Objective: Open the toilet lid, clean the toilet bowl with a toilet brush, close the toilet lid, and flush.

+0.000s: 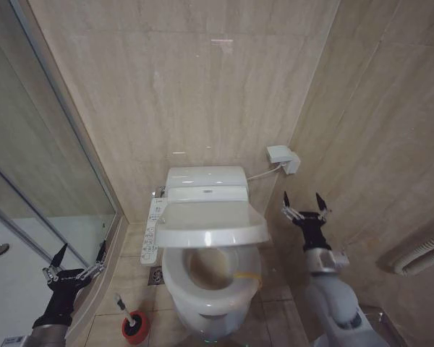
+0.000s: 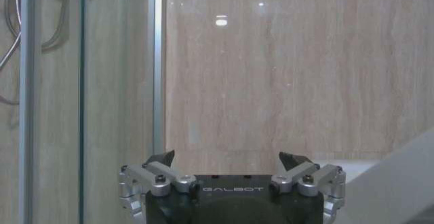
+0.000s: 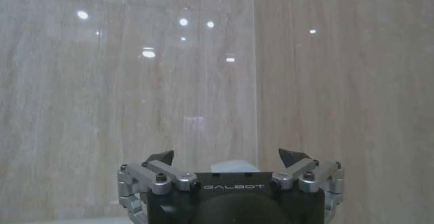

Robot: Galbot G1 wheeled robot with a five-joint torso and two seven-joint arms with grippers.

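The toilet lid (image 1: pixel 211 223) stands partly raised, its rounded front hanging over the seat ring. Below it the toilet bowl (image 1: pixel 208 267) shows through the ring, with the side control panel (image 1: pixel 152 231) on the left. The toilet brush (image 1: pixel 122 306) leans in its red holder (image 1: pixel 135 327) on the floor, left of the bowl. My left gripper (image 1: pixel 78 260) is open, low at the left near the shower glass, empty, above and left of the brush. My right gripper (image 1: pixel 304 203) is open and empty, right of the lid and apart from it. In the wrist views both the left gripper (image 2: pixel 229 159) and the right gripper (image 3: pixel 227 155) face the tiled wall.
A glass shower door (image 1: pixel 36 166) and white shower tray (image 1: pixel 14 267) close off the left. A floor drain (image 1: pixel 156 275) lies beside the toilet base. A white wall box (image 1: pixel 283 157) with a cable sits right of the tank. A wall rail (image 1: pixel 419 253) is at the far right.
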